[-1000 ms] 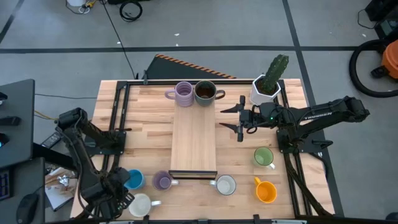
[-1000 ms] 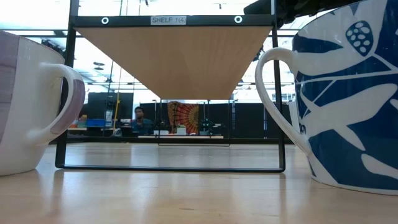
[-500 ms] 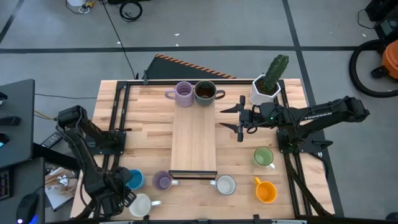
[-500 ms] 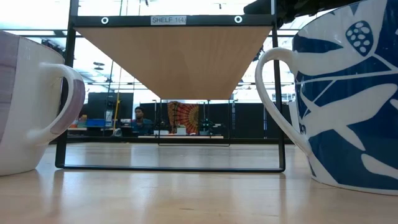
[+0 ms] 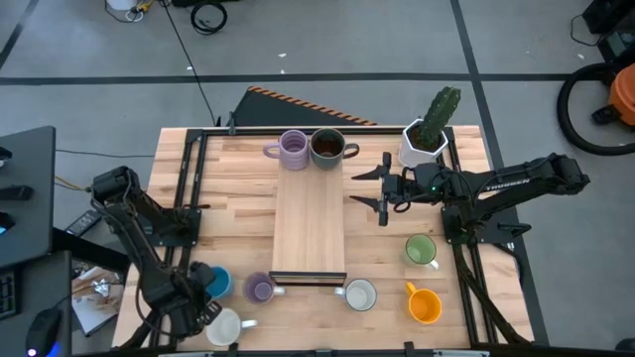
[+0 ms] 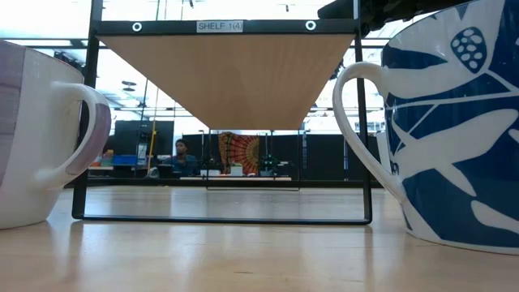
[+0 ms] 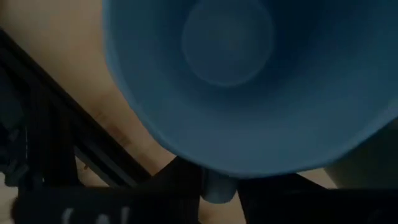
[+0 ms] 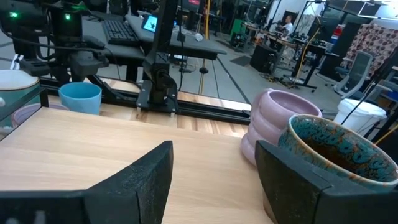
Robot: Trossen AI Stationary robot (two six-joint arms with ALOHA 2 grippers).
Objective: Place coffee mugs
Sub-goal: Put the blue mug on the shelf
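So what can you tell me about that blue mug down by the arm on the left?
The small round blue mug looks like glazed ceramic, light blue outside and in, and empty. It stands upright on the wooden table near the front left corner, just left of a purple mug and above a white mug. The left claw is at its handle, closing on it. Its handle can be made out.
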